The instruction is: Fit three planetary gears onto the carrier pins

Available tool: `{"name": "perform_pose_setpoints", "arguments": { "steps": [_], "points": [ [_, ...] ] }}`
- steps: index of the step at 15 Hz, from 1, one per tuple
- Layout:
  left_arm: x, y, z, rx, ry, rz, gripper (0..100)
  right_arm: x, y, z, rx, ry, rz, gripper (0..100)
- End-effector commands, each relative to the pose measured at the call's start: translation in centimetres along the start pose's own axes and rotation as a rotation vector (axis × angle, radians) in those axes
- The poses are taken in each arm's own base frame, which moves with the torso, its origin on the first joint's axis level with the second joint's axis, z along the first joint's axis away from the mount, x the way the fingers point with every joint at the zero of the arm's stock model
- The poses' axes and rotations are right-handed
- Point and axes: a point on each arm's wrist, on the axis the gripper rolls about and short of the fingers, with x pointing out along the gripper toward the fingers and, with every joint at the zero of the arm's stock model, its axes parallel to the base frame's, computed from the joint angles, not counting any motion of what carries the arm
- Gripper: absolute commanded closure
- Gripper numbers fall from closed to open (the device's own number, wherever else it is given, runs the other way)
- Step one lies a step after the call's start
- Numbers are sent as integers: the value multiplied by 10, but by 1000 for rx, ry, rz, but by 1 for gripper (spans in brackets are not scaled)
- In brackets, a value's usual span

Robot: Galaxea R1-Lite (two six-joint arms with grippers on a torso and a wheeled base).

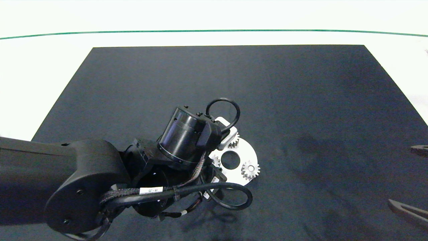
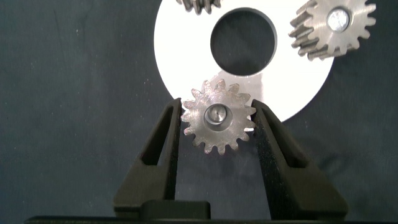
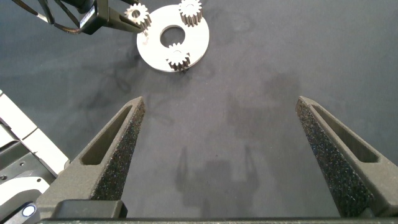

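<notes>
Gear [image 2: 219, 119] above pin, clamped between left pincer [image 2: 217, 134] fingers, right pincer [image 3: 221, 140] wide apart

L arm reaches in from the near left, wrist bent down over mat centre; left gripper [image 2: 217, 121] has fingers [image 2: 166, 146] pressed on both sides of a gear. R arm parked at right edge, right gripper [image 3: 217, 149] spread wide, holding nothing.

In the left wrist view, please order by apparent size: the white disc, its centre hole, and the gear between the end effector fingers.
1. White disc, largest.
2. Gear in the left end effector and centre hole: these look alike, so I leave them unranked.
</notes>
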Motion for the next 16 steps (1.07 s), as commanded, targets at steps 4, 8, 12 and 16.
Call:
{"name": "perform_pose_setpoints", "arguments": {
  "steps": [4, 8, 12, 16],
  "points": [
    [4, -2, -4, 5, 13, 2, 75, 1, 0, 0, -3, 4, 0, 0],
    [3, -2, -6, 2, 14, 1, 0, 1, 1, -1, -3, 6, 5, 0],
    [2, -2, -5, 1, 7, 2, 0, 1, 1, -1, -4, 8, 5, 0],
    [-30, 14, 4, -44, -84, 21, 0, 0, 0, 0, -1, 2, -3, 0]
  ]
}}
